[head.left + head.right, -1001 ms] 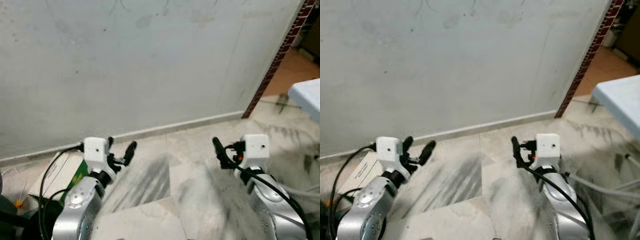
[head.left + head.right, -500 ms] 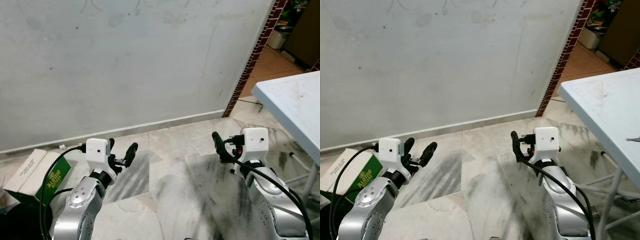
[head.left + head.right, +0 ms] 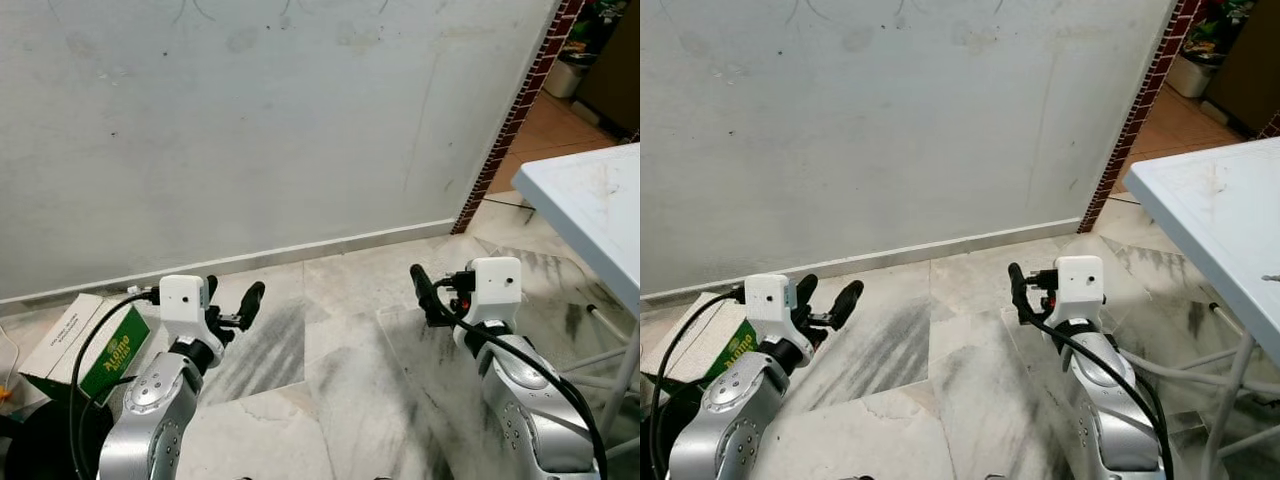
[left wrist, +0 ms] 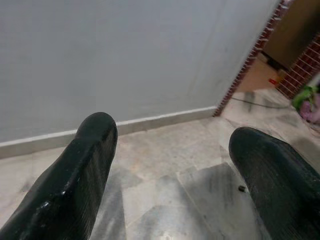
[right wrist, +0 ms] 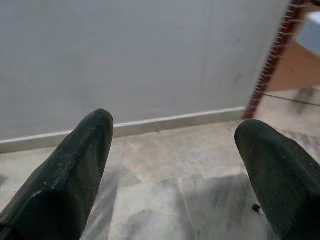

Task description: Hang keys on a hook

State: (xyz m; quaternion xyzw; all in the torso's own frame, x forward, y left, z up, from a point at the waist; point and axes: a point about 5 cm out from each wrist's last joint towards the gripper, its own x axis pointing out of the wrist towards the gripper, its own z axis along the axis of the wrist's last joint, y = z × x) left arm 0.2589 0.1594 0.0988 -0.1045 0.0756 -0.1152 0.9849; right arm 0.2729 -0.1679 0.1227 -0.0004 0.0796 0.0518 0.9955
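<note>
Left gripper [image 4: 170, 150]: fingers spread wide apart, nothing between them, touching nothing. It's held out low over the marble floor [image 3: 330, 400], pointed toward the grey wall [image 3: 260, 130].

Right gripper [image 5: 175, 150]: same state, fingers wide apart, empty, no contact. Also held out over the floor, aimed at the wall and its white skirting [image 3: 330, 245].

Keys and hook: neither can be made out for certain in any view, so location can't be told.

Surroundings:
- Green-and-white carton [image 3: 85, 340] lies on the floor by the skirting, just beside the left arm.
- Black cables run along both silver arms.
- White table [image 3: 1225, 220] stands at the robot's right, metal legs underneath; a small dark item lies on its top toward the near edge, too small to tell what.
- Brick-edged wall corner [image 3: 515, 110] at the right end of the wall, with tan floor and a doorway area beyond.
- Wall is bare plaster with faint scuffs and marks.

Nothing stands between the grippers and the wall.
</note>
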